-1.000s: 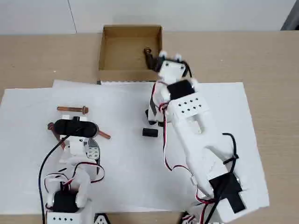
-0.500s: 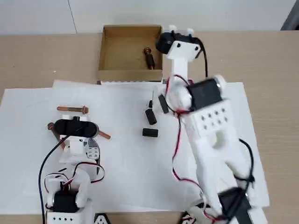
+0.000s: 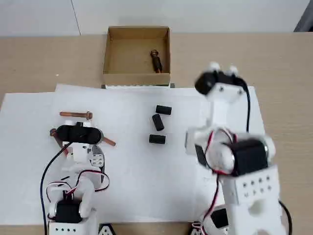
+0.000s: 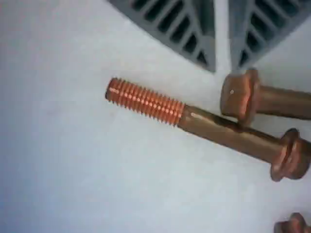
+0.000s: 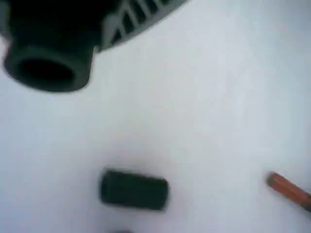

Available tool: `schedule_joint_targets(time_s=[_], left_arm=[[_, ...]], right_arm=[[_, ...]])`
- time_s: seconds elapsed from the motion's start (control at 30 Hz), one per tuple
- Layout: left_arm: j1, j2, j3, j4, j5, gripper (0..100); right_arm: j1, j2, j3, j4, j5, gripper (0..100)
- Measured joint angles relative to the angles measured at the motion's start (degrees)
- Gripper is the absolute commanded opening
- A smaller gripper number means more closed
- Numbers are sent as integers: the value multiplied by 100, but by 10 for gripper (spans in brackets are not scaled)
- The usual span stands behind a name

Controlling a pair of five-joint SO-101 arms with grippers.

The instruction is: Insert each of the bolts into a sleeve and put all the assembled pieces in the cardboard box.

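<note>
The cardboard box (image 3: 113, 54) at the back holds one bolt in a sleeve (image 3: 155, 60). Three black sleeves (image 3: 157, 122) lie loose on the white paper (image 3: 132, 181). My right gripper (image 3: 199, 154) hangs to their right. In the right wrist view one sleeve (image 5: 46, 60) looms close with its bore showing, and another sleeve (image 5: 134, 190) lies farther off. Copper bolts (image 3: 76, 114) lie on the left, under and around my left gripper (image 3: 78, 131). It hovers shut and empty (image 4: 222, 68) just above a bolt (image 4: 204, 124) and a second bolt's head (image 4: 241, 96).
A bolt's tip (image 5: 286, 188) shows at the edge of the right wrist view, and one bolt (image 3: 108, 141) sticks out beside the left arm. The bare wooden table (image 3: 39, 58) surrounds the paper. The right arm's wrist camera (image 3: 220, 85) stands over the paper's back right.
The right arm has pulled back from the box toward the near right of the paper, leaving the assembled bolt inside and uncovering the sleeves. The left arm has not moved.
</note>
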Motion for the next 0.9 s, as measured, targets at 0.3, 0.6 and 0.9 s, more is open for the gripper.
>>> schedule_joint_targets(time_s=[0.3, 0.6, 0.9], left_arm=[[0, 167, -1574, 589, 0, 6], [-193, 2101, -3349, 941, -9, 6], [-1565, 4211, -4730, 941, 0, 6]], right_arm=[[492, -1714, 2171, -633, 343, 3], [536, -2127, 2778, -1046, 343, 3], [519, -2127, 2831, -1222, 185, 3]])
